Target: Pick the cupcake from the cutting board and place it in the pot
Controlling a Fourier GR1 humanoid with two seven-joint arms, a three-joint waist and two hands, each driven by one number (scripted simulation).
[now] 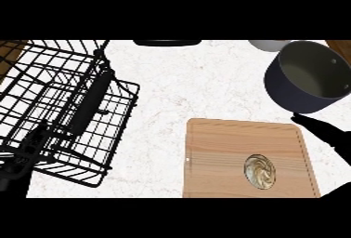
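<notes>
- White marbled counter (192,83) fills my head view, and everything sits on it.
- My right hand (329,135) comes in at the right edge as a dark shape just right of the cutting board, fingers reaching up toward the pot's base; they look extended and nothing is in them, so I read it as spread apart and empty (it is mostly silhouette, so the thumb is hard to make out).
- My left hand (17,162) shows low at the left edge, dark against the wire basket; I cannot tell its state.
- Next out from the right hand is the cutting board (226,148), pale wood, lying along the counter's near edge toward the right.
- On it, in the board's near right part, sits the cupcake (260,171), seen from above with its swirled top, apart from the hand and untouched.
- Beyond the board, at the counter's far right corner, is the pot (305,76), dark outside, dark grey-green inside, tilted in my view and holding nothing that I can see.
- Across on the left half of the counter lies a black wire basket (61,107) with a dark handle.
- My judgement of progress: nothing is done yet. The pick, the carry to the pot and the release are all left.
</notes>
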